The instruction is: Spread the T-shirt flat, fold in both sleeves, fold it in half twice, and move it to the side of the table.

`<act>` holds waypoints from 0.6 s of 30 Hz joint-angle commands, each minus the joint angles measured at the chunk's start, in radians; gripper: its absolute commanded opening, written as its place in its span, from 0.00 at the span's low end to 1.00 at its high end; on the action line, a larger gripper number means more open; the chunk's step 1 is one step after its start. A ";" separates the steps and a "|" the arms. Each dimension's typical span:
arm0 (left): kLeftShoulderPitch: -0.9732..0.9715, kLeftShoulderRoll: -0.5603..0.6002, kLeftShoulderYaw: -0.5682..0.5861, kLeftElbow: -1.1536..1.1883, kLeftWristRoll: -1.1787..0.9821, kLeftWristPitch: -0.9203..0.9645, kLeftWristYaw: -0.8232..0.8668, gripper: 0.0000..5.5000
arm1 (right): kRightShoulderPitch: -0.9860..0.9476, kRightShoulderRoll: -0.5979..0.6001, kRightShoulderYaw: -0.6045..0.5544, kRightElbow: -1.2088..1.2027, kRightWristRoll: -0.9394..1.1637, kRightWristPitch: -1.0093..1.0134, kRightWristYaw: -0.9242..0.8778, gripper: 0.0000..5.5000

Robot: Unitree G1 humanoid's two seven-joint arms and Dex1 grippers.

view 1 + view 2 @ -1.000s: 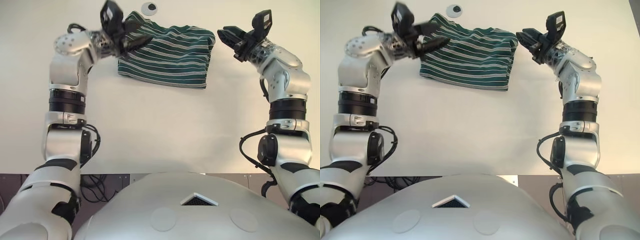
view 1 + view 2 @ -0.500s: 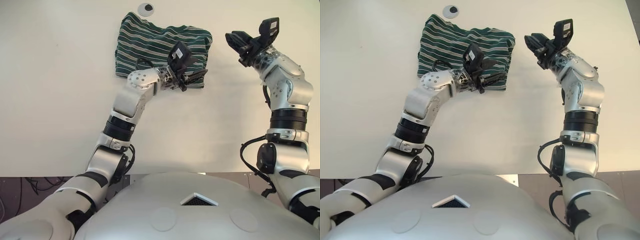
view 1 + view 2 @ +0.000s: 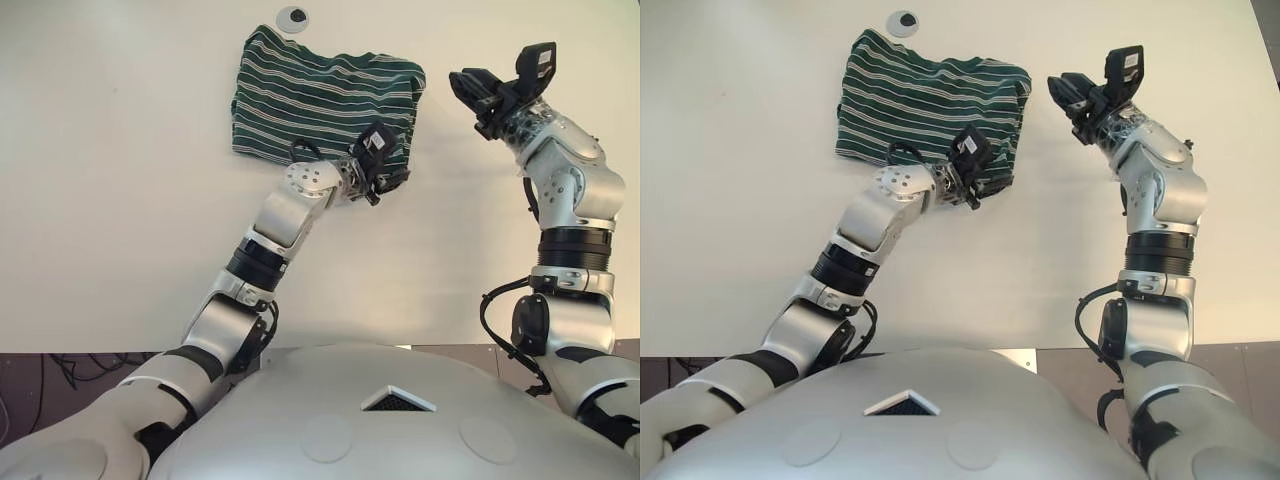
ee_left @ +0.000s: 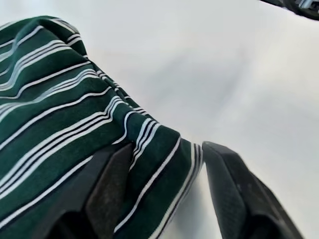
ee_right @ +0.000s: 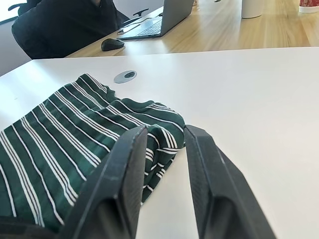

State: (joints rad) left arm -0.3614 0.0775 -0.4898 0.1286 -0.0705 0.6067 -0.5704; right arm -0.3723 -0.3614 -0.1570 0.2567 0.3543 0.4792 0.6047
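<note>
On the white table [image 3: 120, 220], nearest of all, the left gripper [image 3: 383, 178] is seen at the near right corner of the T-shirt [image 3: 320, 95]. Its fingers [image 4: 112, 184] are held well apart. In the left wrist view the striped corner lies between them, and no pinch on the cloth can be made out.

The T-shirt, dark green with thin white stripes, is folded into a rough rectangle and lies flat at the far middle of the table. Its far left corner is drawn out to a slight point.

Farther back and to the right, the right gripper [image 3: 468, 88] is held above the table, just beside the T-shirt's far right corner and apart from it. Its fingers [image 5: 132, 149] are parted by a narrow gap, and nothing is gripped between them.

Just beyond the far left corner, apart from the cloth, a small round disc [image 3: 293, 15] is set into the tabletop. Past the table's far edge, a laptop [image 5: 159, 17] and a mouse [image 5: 112, 45] rest on a wooden desk.
</note>
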 commanded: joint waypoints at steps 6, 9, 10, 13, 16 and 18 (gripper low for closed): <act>0.193 0.549 -0.139 -0.259 0.024 -0.232 -0.477 0.46 | 0.047 -0.050 -0.079 -0.090 0.057 0.063 -0.011 0.24; 0.209 0.749 -0.122 -0.209 0.042 -0.430 -0.667 0.46 | 0.043 -0.066 -0.089 -0.093 0.059 0.080 -0.004 0.24; 0.205 0.797 -0.119 -0.184 0.051 -0.486 -0.718 0.46 | 0.043 -0.067 -0.091 -0.098 0.061 0.088 -0.003 0.24; 0.201 0.896 -0.110 -0.120 0.077 -0.645 -0.817 0.46 | 0.051 -0.070 -0.077 -0.120 0.063 0.105 0.005 0.24; 0.212 0.953 -0.076 -0.095 0.057 -0.785 -0.867 0.46 | 0.067 -0.071 -0.058 -0.138 0.056 0.117 0.016 0.24; 0.228 0.953 -0.023 -0.157 -0.057 -0.755 -0.889 0.46 | 0.082 -0.068 -0.045 -0.147 0.050 0.119 0.023 0.24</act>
State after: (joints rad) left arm -0.1914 1.0058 -0.5254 -0.0125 -0.0922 -0.1966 -1.4123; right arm -0.3114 -0.4108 -0.2220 0.1336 0.4024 0.5855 0.6201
